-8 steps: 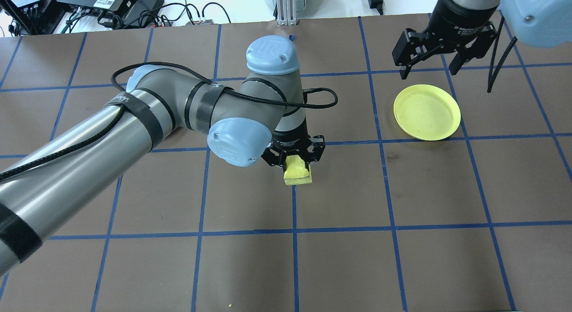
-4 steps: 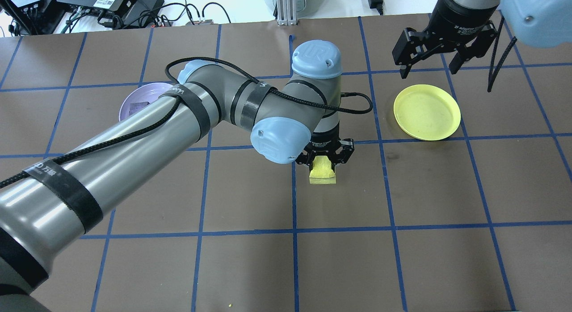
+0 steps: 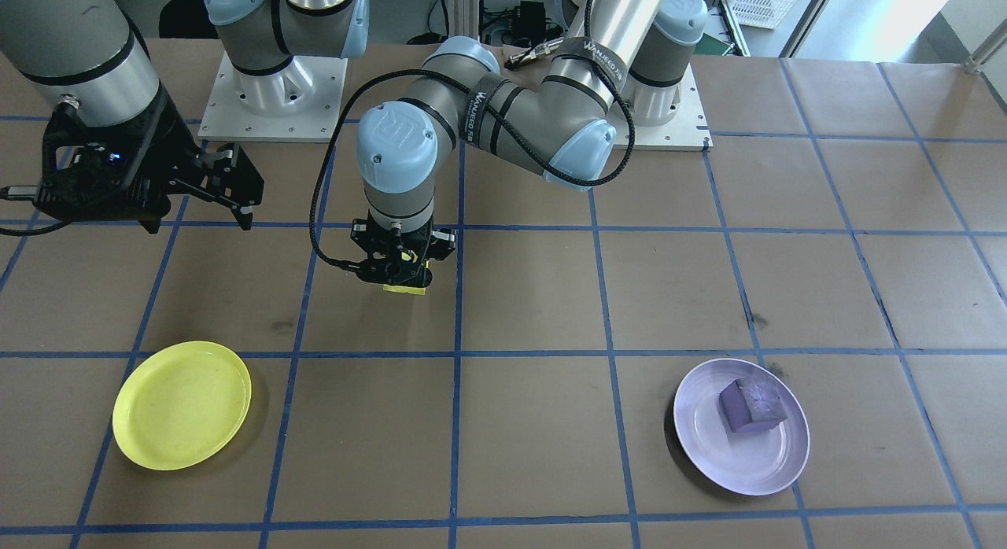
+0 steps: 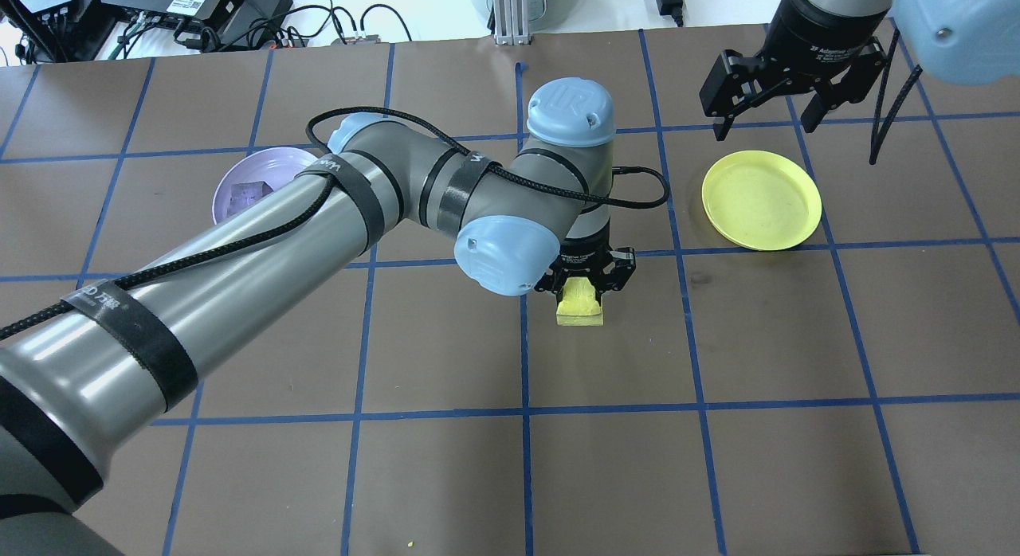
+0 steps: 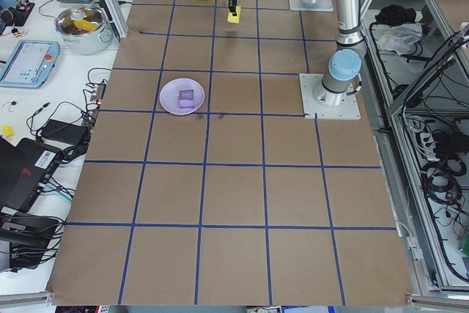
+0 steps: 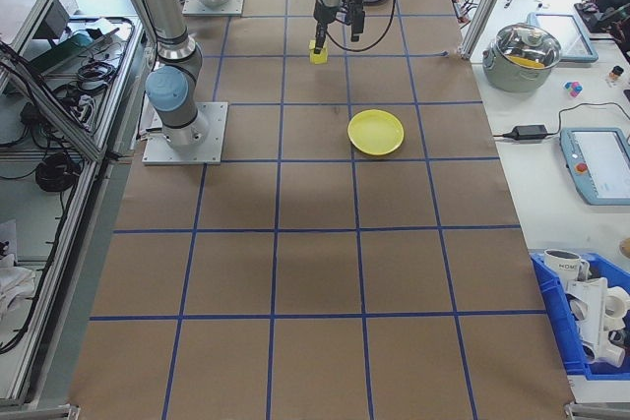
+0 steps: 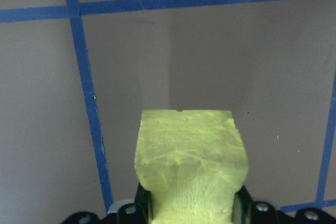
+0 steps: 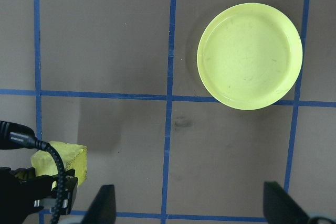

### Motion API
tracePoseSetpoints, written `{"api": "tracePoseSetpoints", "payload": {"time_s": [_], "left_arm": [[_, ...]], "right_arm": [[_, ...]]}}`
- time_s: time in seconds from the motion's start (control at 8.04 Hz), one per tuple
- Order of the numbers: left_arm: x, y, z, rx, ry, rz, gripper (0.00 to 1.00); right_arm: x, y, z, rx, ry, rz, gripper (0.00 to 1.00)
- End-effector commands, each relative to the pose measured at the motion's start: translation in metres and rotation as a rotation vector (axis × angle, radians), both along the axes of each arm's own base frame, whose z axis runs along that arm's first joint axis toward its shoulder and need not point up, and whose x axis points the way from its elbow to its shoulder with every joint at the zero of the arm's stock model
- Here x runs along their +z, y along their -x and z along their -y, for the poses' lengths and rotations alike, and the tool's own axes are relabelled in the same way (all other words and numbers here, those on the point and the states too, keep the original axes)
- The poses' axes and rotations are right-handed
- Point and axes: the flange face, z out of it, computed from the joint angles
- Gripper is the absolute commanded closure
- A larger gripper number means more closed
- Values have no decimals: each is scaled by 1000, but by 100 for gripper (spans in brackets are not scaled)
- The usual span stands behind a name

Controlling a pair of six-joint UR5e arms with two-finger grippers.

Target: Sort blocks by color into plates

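- Carriage of the yellow block (image 4: 580,307): the left gripper (image 4: 584,279) is clamped on it, sitting just right of centre in the overhead view; the wrist view shows the block (image 7: 190,161) pinched between the jaws above bare table
- Compared with a second ago, the left arm has swung rightward across the frame: the block was at the central vertical tape line then, and now lies right of it, nearer the yellow plate (image 4: 761,199)
- In the last half second the shift is small, so the sweep seems to be slowing or turning toward the upper right
- The arm's move has uncovered the purple plate (image 4: 263,183) at upper left of the overhead view; the front-facing view shows the purple block (image 3: 753,404) already lying in that plate (image 3: 712,447), at lower right of that frame
- The right gripper (image 4: 766,118) hangs with fingers spread and nothing between them, just above the yellow plate at upper right, unchanged
- Judgement: purple is sorted; only the yellow delivery remains, and the block is still well apart from its plate. The idle right gripper near the plate's far rim may crowd the approach
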Motion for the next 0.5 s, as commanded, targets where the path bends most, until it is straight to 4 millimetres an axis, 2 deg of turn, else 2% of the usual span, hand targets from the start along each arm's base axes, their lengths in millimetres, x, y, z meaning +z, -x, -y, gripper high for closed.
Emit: {"api": "tracePoseSetpoints", "payload": {"time_s": [0.0, 0.37], "left_arm": [[-9, 0, 2, 1, 17, -9, 100], [-29, -5, -2, -2, 12, 27, 100]], "right_arm": [[0, 1, 0, 14, 1, -1, 0], [1, 1, 1, 33, 4, 0, 0]]}}
